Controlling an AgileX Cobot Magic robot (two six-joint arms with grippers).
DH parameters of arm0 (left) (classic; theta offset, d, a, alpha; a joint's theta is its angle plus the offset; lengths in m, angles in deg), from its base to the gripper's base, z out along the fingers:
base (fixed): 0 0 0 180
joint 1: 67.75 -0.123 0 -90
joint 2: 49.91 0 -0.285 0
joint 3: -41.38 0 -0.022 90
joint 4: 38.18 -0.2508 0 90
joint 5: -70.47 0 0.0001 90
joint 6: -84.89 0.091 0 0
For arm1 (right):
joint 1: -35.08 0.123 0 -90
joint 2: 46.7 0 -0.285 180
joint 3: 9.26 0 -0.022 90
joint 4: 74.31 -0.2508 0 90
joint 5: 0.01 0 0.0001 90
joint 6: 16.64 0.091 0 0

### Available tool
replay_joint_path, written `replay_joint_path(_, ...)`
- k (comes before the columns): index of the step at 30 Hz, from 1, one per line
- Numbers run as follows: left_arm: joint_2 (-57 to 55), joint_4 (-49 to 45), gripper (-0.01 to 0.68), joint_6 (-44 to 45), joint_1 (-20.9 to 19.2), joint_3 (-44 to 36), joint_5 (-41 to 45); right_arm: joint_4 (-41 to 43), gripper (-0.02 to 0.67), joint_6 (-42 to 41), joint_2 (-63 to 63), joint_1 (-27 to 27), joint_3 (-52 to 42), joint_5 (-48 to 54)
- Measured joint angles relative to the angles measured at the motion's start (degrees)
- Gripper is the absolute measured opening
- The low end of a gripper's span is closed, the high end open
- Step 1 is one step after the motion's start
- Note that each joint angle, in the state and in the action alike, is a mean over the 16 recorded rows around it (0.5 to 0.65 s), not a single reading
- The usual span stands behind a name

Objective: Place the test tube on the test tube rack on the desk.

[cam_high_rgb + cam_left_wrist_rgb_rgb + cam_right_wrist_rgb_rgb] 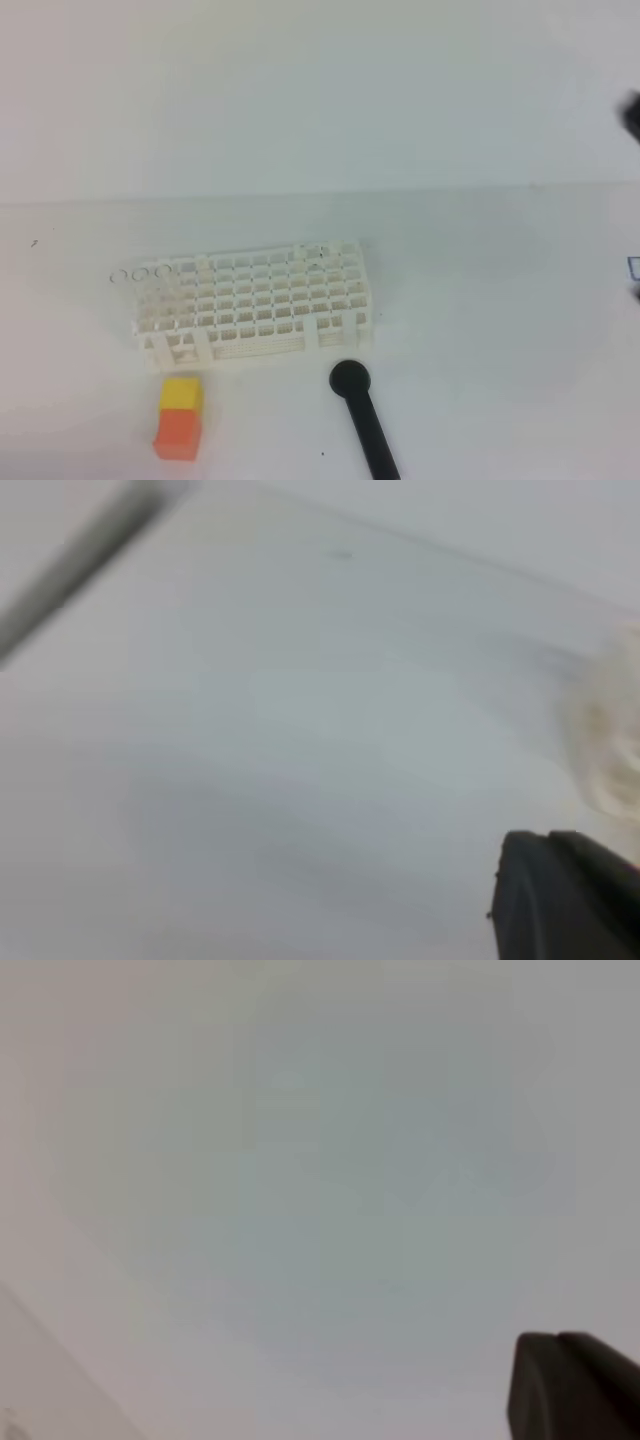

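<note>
Black gripper parts head our list: 1 dark finger tip of the left gripper (565,895) at the lower right of the left wrist view, 1 of the right gripper (570,1385) in the same corner of the right wrist view. We log both as clenched, with nothing between the jaws that we can see; neither arm shows over the work area in the high view.

Item 1: test tubes (140,275), faint, standing upright in the left end of the rack.
Item 2: test tube rack (258,300), white lattice, standing mid-desk; some holes at the left end are filled.
Item 3: orange-yellow block (179,417), in front of the rack's left end.
Item 4: black rod (365,415), round end near the rack's right front.

Status, as we judge it: done. Approach, grasp, lift, upending and insertion are all complete.
</note>
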Motion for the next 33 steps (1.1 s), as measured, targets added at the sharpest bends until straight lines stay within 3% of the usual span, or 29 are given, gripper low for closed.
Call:
replay_joint_path(3, 0.0, 0.0, -0.001, 0.0, -4.6, 0.1, 0.1, -0.4, -0.001, 0.0, -9.2, -5.4, -7.0, 1.4)
replay_joint_path(8, -0.1, 0.0, -0.001, 0.0, -9.1, 0.2, 0.1, -0.7, -0.001, 0.0, -22.8, -15.5, -15.3, 5.2)
replay_joint_path(17, -0.1, -0.1, -0.001, 0.0, -10.0, 0.3, 0.2, -1.1, -0.001, 0.0, -40.2, -31.1, -22.8, 15.0)
replay_joint_path(26, -0.1, -1.2, -0.001, 2.9, -9.9, 0.3, 0.2, -1.8, -0.001, 0.7, -46.6, -35.4, -28.0, 18.5)
replay_joint_path(33, -0.2, -2.3, -0.001, 6.3, -9.9, 0.3, 0.3, 0.4, -0.001, 11.3, -49.9, -36.3, -31.1, 22.0)
